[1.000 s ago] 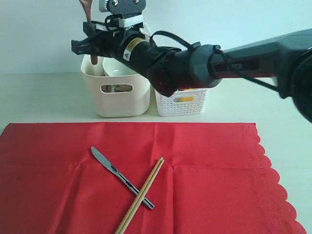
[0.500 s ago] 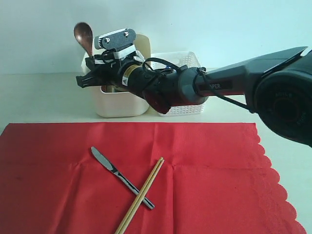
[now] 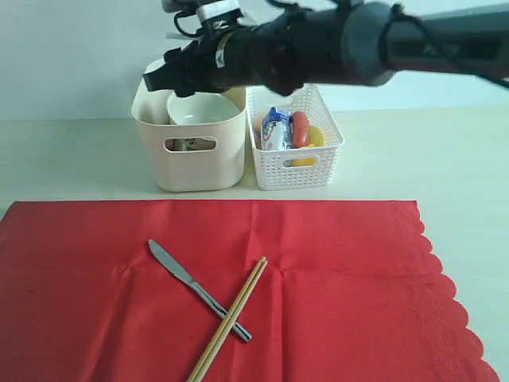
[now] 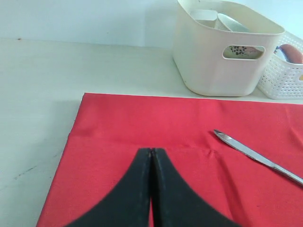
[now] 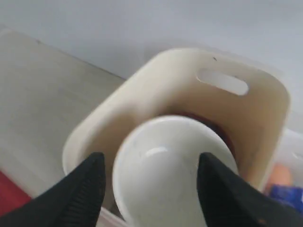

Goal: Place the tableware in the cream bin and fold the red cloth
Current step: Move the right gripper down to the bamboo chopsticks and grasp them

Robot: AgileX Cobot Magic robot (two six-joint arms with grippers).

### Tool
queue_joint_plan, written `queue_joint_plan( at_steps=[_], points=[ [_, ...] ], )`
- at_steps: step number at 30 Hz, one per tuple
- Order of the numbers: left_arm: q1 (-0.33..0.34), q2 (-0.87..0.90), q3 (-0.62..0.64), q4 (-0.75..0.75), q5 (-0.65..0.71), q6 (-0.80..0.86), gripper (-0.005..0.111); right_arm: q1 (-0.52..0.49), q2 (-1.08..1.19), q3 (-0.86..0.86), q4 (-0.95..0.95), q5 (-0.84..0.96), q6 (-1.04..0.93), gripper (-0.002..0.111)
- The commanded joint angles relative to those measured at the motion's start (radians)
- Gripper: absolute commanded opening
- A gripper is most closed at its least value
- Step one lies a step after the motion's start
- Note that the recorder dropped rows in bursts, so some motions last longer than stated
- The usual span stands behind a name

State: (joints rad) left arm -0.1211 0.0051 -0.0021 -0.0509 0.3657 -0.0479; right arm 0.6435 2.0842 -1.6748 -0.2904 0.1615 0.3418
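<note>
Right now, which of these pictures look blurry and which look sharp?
Right wrist view: soft throughout, bowl and bin out of focus. Exterior view: knife and chopsticks sharp, arm slightly smeared. Left wrist view: cloth crisp, evenly lit, no glare.

We see a plain pale bluish-white wall (image 3: pixel 71 48) rising behind a smooth cream tabletop (image 3: pixel 64 159). The light we find is soft and even, casting only faint shadows.
</note>
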Motion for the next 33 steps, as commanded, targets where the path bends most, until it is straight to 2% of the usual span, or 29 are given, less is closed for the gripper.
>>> queue_joint_plan(
  at_steps=[1,3,5,8,10,12,15,16,23,28,33],
  points=[
    [0.003,-0.005,0.002,-0.002,-0.009,-0.006,0.0,-0.003,-0.142,-0.003,-0.004,0.475,-0.075,0.042],
    [0.003,-0.005,0.002,-0.002,-0.009,-0.006,0.0,-0.003,-0.197,0.057,-0.002,0.568,-0.154,0.03],
    [0.003,-0.005,0.002,-0.002,-0.009,-0.006,0.0,-0.003,-0.277,0.184,0.007,0.564,-0.217,0.021],
    [0.003,-0.005,0.002,-0.002,-0.009,-0.006,0.0,-0.003,-0.394,0.392,0.019,0.475,-0.217,0.02],
    [0.003,-0.005,0.002,-0.002,-0.009,-0.006,0.0,-0.003,-0.477,0.566,0.167,0.45,-0.342,0.02],
    [0.003,-0.005,0.002,-0.002,-0.009,-0.006,0.0,-0.003,-0.488,0.614,0.29,0.458,-0.439,0.02],
    [0.003,-0.005,0.002,-0.002,-0.009,-0.006,0.0,-0.003,-0.476,0.685,0.587,0.565,-0.647,0.02],
    [0.003,-0.005,0.002,-0.002,-0.009,-0.006,0.0,-0.003,-0.473,0.698,0.629,0.59,-0.676,0.02],
    [0.003,-0.005,0.002,-0.002,-0.009,-0.006,0.0,-0.003,-0.441,0.76,0.673,0.699,-0.698,0.02],
    [0.003,-0.005,0.002,-0.002,-0.009,-0.006,0.0,-0.003,-0.425,0.76,0.706,0.684,-0.694,0.02],
    [0.003,-0.005,0.002,-0.002,-0.009,-0.006,0.0,-0.003,-0.402,0.76,0.825,0.605,-0.7,0.02]
  ],
)
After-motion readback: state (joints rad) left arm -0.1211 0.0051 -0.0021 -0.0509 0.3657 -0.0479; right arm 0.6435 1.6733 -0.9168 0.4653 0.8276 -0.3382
